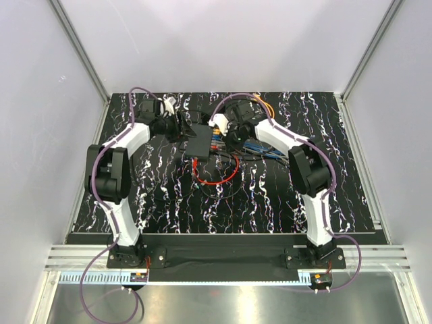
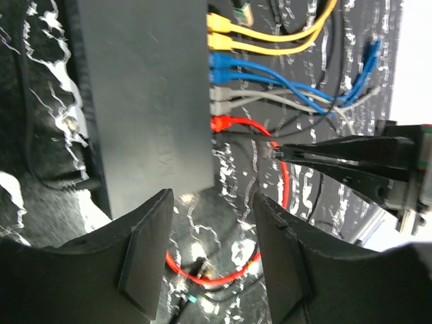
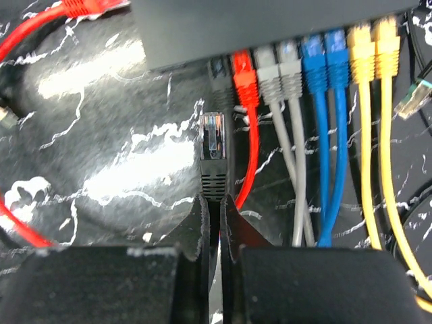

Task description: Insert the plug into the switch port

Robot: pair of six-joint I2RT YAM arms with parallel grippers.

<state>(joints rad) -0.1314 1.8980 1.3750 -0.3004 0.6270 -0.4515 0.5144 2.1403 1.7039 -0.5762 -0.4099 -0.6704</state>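
I saw a red cable (image 3: pixel 245 81), grey cables (image 3: pixel 282 75), blue cables (image 3: pixel 325 67) and yellow cables (image 3: pixel 373 54) side by side on a marbled mat (image 1: pixel 169 202).

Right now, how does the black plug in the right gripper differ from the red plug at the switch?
The black plug is outside the switch, pinched by the right gripper; the red plug is plugged into it, untouched. Both point toward the switch.

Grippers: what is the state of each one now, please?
Left gripper: open, holding nothing.
Right gripper: closed on the black plug.
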